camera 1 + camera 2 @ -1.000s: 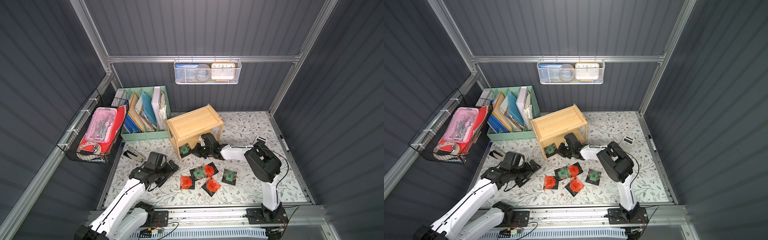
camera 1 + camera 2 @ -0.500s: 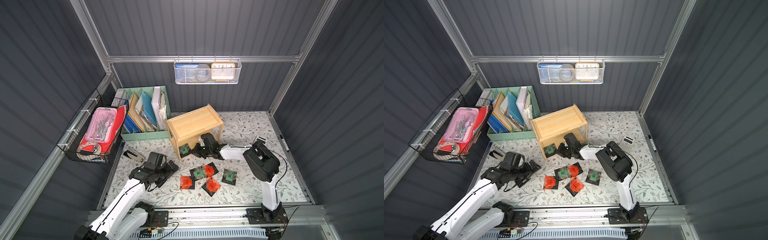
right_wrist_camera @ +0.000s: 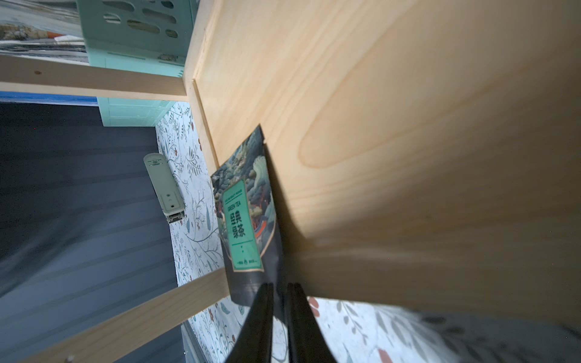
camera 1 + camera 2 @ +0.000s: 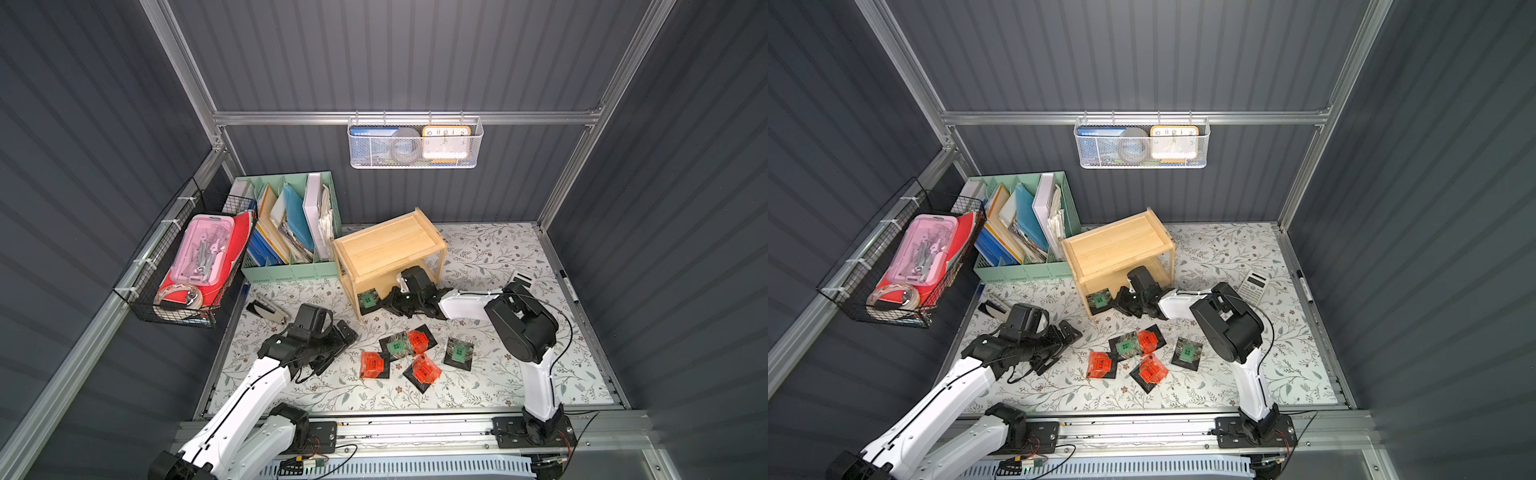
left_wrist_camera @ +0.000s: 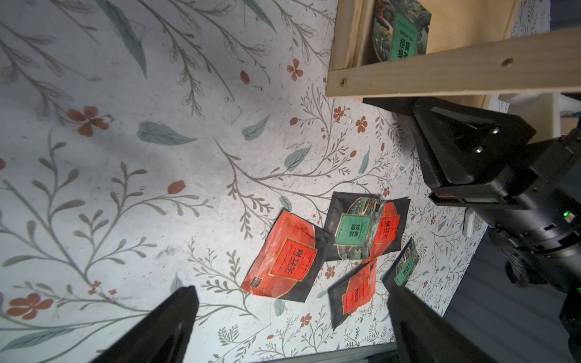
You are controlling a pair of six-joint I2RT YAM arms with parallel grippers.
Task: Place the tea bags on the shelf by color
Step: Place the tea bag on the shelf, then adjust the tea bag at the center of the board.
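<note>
The right gripper (image 3: 280, 287) had its two fingers only a narrow gap apart, and their tips stood at the near edge of a green tea bag (image 3: 243, 220). Whether the pads pressed on this edge, I could not tell. The green tea bag lay, with the label up, on the lower board of the shelf (image 3: 408, 125), close to a front corner post and directly ahead of the fingertips. Past the shelf from this gripper, a stapler (image 3: 163, 188) lay on the bench (image 4: 498, 257), and a mint file organizer (image 4: 291, 270) stood just beside the shelf. Behind this gripper, past the elbow of its arm, a calculator (image 4: 1254, 286) lay on the bench.

The left gripper (image 5: 290, 290) was opened wide and had hold of nothing; it hung over the bench, well apart from the shelf. Ahead of its fingers lay five more tea bags, all on the bench, in the space between the two arms. The nearest was an orange tea bag (image 5: 289, 261), which lay alone. Just past it, a second green tea bag (image 5: 353, 226) lay over a part of a covered orange tea bag (image 5: 388, 229). To the side of these, a third orange tea bag (image 5: 356, 292) lay near them, and a third green tea bag (image 5: 405, 267) was the farthest from this gripper, beside the lower part of the right arm.
</note>
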